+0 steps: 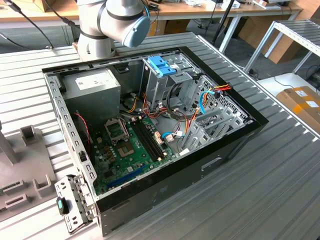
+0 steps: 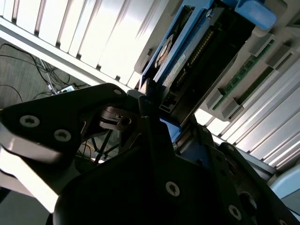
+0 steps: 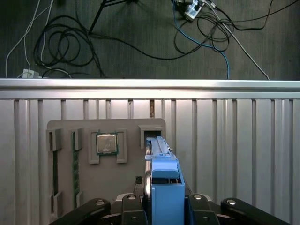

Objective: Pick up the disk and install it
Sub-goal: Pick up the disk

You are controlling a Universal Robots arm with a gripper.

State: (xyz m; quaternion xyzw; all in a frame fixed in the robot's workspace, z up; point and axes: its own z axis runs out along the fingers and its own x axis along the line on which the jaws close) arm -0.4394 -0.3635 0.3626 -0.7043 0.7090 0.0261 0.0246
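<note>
- The disk [image 3: 165, 187] is held edge-on in my gripper [image 3: 164, 206], out over the tray [image 3: 117, 187].
- The jaws are pressed against both blue sides of it.
- The tray holds a chip [image 3: 106, 143] and lies on the ribbed table [image 3: 234, 154].
- In the exterior view, the open case [image 1: 235, 145] sits beside the tray.

The ribbed grey metal table [image 1: 280, 190] stands over a dark grey floor [image 3: 140, 51] strewn with loose cables [image 3: 65, 47]. Beyond its far edge runs a wooden workbench [image 1: 190, 10]. Off its edge at the exterior view's right stand a metal rack [image 1: 300, 31] and cardboard boxes [image 1: 305, 102].
</note>
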